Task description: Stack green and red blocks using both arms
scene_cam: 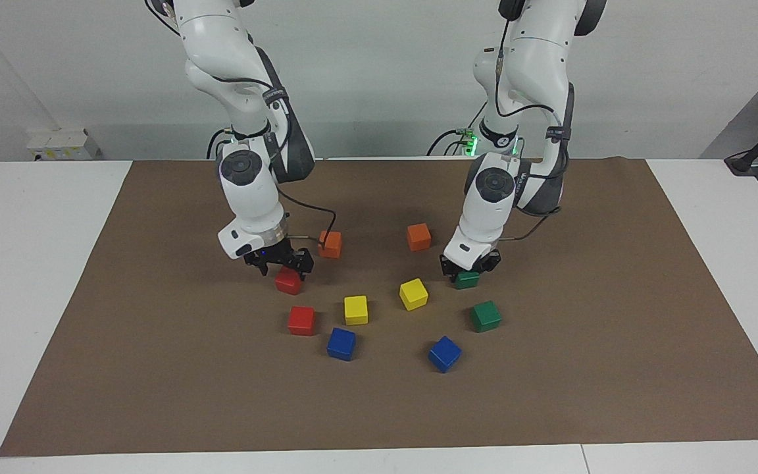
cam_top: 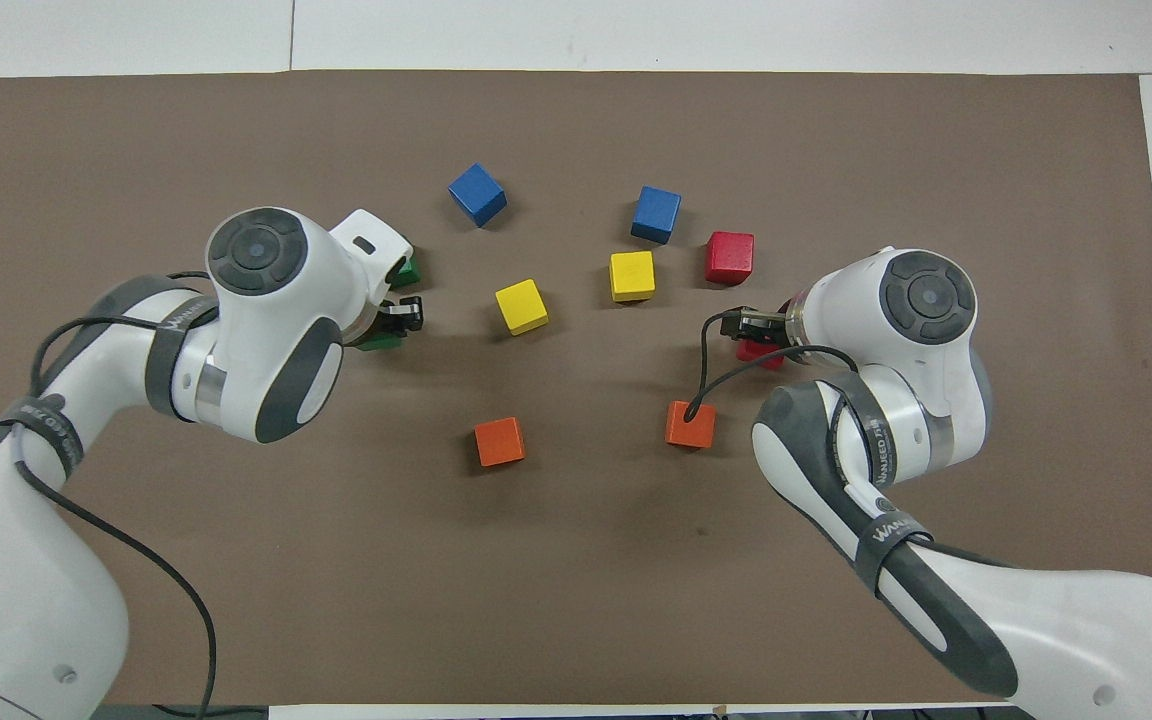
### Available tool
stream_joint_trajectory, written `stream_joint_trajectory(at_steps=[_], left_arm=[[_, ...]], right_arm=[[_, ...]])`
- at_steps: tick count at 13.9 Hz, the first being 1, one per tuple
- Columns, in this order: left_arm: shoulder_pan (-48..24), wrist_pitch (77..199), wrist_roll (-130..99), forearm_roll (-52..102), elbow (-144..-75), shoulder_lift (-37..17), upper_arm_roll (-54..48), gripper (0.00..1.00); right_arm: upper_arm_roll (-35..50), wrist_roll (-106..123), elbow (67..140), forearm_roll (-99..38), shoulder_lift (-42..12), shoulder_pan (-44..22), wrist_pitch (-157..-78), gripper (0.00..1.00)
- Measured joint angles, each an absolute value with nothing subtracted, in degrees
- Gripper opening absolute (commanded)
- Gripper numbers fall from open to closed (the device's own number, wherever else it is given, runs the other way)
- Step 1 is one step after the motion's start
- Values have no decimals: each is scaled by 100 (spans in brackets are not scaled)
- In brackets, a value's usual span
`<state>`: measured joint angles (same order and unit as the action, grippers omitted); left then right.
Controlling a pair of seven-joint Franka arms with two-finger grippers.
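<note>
left gripper [scene_cam: 468,269]: fingers pinching green block [scene_cam: 467,280], beside yellow cube [scene_cam: 413,293];
right gripper [scene_cam: 279,262]: over red block [scene_cam: 288,281]; finger state unclear

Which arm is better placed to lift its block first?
Probably left. The left gripper is shut on a green block. The right gripper sits over a red block, and a closed grip on it cannot be confirmed.
</note>
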<state>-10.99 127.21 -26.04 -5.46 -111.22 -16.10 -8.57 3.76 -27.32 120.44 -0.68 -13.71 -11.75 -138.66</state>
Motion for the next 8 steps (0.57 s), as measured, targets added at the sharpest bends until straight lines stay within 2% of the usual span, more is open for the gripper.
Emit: stream_joint_trajectory(at_steps=[1, 2, 6, 8], left_arm=[[-879, 12592, -2396, -542, -11122, -1495, -848, 0], [-607, 12472, -2073, -508, -11123, -1389, -840, 0], [648, 12365, -461, -329, -11192, -1283, -806, 0], [1292, 12383, 306, -301, -11304, -1282, -799, 0]], right_arm=[[377, -2730, 12047, -68, -1393, -1178, -13888, 19], [378, -2671, 12048, -65, -1414, -1180, -13913, 0], [366, -2245, 12014, -59, -1432, -1137, -13918, 0], [343, -1572, 11735, -51, -1438, -895, -13602, 0]])
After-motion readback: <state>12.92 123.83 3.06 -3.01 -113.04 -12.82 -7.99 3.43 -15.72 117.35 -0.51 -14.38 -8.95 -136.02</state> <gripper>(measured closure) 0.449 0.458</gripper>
